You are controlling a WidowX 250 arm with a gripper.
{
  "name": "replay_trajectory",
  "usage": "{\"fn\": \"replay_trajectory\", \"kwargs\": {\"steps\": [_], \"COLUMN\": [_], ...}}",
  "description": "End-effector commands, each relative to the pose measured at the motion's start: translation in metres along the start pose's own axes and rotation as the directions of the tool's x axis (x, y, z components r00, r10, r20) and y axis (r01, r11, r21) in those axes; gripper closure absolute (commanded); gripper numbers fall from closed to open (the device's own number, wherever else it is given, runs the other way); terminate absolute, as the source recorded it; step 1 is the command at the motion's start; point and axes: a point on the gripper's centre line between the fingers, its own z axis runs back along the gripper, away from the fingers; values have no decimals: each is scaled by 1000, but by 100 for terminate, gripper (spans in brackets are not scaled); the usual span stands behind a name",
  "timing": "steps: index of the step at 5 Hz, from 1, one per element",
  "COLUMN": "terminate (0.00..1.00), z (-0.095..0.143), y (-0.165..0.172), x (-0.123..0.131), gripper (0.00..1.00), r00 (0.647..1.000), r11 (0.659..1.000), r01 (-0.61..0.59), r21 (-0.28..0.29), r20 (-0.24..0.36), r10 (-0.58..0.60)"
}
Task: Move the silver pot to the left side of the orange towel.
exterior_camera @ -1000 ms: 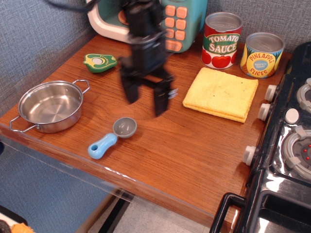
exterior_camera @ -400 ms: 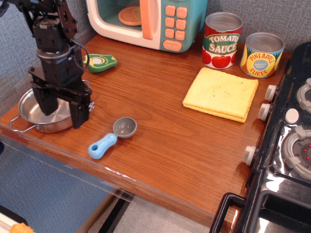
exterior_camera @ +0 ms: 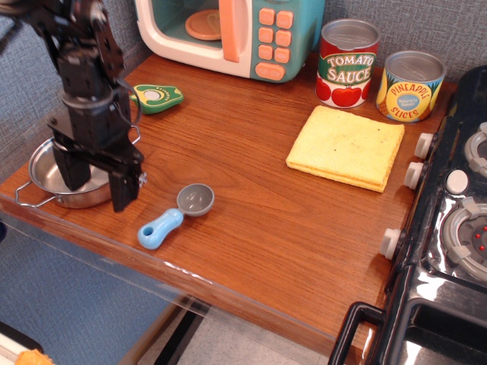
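The silver pot (exterior_camera: 42, 169) sits at the table's front left corner, largely hidden behind my arm. My gripper (exterior_camera: 97, 182) is open and low over the pot's right side. One finger (exterior_camera: 70, 169) is inside the bowl and the other (exterior_camera: 123, 190) is outside the right rim. I cannot tell whether they touch the rim. The orange towel (exterior_camera: 346, 146) lies flat at the right of the table, in front of the cans and far from the pot.
A blue-handled grey scoop (exterior_camera: 171, 217) lies just right of the gripper. A green avocado toy (exterior_camera: 156, 97) and a toy microwave (exterior_camera: 228, 30) are behind. Tomato sauce (exterior_camera: 348, 62) and pineapple (exterior_camera: 411, 85) cans stand behind the towel. A toy stove (exterior_camera: 456, 220) borders the right.
The gripper swung from the middle of the table left to the pot, then dropped slightly over its right rim. The pot and towel have not moved.
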Motion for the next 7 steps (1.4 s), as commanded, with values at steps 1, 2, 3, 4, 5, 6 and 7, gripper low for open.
{"fn": "replay_trajectory", "kwargs": {"steps": [1, 2, 3, 4, 5, 6, 7], "terminate": [0, 0, 0, 0, 0, 0, 0], "z": [-1, 4, 12, 19, 34, 66, 95], "y": [4, 0, -1, 0, -9, -35, -64], "x": [7, 8, 5, 3, 9, 36, 76], "gripper": [100, 100, 100, 100, 100, 100, 100], "r00": [1000, 999, 998, 997, 994, 975, 956], "r11": [1000, 1000, 1000, 999, 997, 989, 980], "r01": [-4, 16, 23, 32, 71, 145, 192], "r21": [-2, 8, 9, 4, 20, 23, 48], "r20": [19, 32, 56, 71, 84, 166, 218], "r10": [4, -16, -23, -32, -73, -147, -198]}}
